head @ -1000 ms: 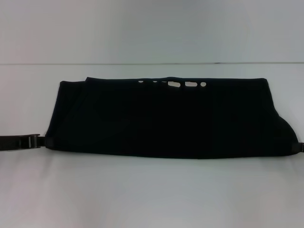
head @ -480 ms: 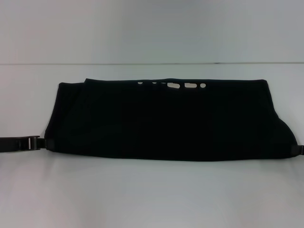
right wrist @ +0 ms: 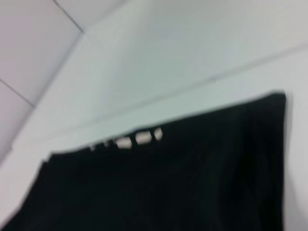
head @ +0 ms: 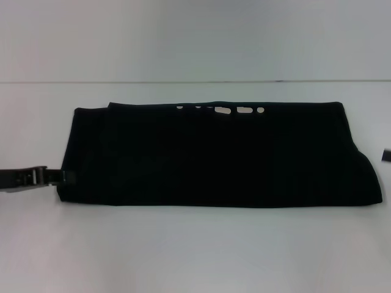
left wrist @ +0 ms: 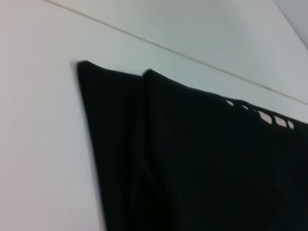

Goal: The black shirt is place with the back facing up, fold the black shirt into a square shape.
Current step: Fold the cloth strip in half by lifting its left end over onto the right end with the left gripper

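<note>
The black shirt (head: 214, 155) lies on the white table (head: 195, 250) as a long, flat band folded across the middle of the head view. A row of small white marks (head: 223, 110) shows along its far edge. My left gripper (head: 60, 177) is above the table at the shirt's near left corner, touching or overlapping the cloth edge. Only a sliver of my right gripper (head: 386, 155) shows at the right border, just off the shirt's right end. The left wrist view shows the shirt's (left wrist: 202, 159) far left corner with two layered edges. The right wrist view shows the shirt's (right wrist: 168, 183) far edge.
Bare white table surface surrounds the shirt on all sides, with a wide strip in front of it. A thin seam line (head: 195, 82) runs across the table behind the shirt.
The right gripper has pulled away from the shirt's near right corner, up and out toward the border. The shirt's near edge has settled slightly lower. The left gripper has risen a little.
</note>
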Controlling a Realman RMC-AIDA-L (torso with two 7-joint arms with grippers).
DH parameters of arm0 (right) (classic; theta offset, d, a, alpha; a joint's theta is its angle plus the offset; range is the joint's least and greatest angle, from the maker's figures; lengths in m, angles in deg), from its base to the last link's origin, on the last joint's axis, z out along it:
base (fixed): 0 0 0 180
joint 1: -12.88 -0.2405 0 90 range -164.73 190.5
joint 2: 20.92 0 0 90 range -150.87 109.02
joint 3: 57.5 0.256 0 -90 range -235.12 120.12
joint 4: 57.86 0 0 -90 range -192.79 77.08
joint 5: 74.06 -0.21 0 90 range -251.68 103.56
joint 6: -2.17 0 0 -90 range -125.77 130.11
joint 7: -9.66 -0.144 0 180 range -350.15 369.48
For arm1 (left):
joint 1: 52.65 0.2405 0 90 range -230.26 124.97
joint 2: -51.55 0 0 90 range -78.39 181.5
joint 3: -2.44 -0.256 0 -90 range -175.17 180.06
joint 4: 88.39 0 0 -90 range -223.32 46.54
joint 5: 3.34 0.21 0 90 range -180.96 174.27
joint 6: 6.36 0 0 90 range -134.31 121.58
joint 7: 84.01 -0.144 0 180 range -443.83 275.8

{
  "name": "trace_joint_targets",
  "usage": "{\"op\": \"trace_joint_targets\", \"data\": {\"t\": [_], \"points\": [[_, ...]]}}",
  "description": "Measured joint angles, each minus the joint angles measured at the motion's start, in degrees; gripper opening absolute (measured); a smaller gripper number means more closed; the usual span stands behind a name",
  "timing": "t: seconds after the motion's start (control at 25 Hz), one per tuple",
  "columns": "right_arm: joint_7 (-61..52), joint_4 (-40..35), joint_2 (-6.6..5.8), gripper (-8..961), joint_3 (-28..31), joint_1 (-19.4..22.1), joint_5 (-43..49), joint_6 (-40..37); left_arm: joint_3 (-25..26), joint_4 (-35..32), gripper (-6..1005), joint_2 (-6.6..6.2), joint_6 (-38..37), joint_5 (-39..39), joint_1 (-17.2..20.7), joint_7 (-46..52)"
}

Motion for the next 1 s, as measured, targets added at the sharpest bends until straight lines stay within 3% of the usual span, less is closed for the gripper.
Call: {"op": "trace_joint_targets", "data": {"t": [0.16,0.28,0.4,0.68,0.84,1.0], "points": [[1.8,-0.3,-0.14,338,0.8,0.1,-5.2,-2.7,0.8,-3.3,215,-0.21,-3.1,0.2,0.7,3.3],[3.2,0.1,0.43,442,0.4,-1.1,-7.2,-3.1,0.8,-5.4,283,-0.69,-7.4,0.3,1.3,6.2],[3.9,0.1,1.41,594,-1.1,-3.1,-7.2,-2.1,0.8,-5.0,518,-1.13,-11.5,0.7,1.4,9.2],[3.7,1.0,2.05,854,-7.3,-8.7,-7.2,4.2,0.1,2.3,783,-1.59,-12.2,4.1,-1.6,16.0],[4.0,1.1,2.48,854,-8.1,-10.8,-7.2,6.3,0.2,4.6,909,-1.79,-10.4,4.0,-2.8,21.3],[4.0,1.1,3.21,853,-10.6,-12.0,-7.2,8.8,0.2,6.2,909,-2.02,-8.7,4.0,-4.1,26.2]]}}
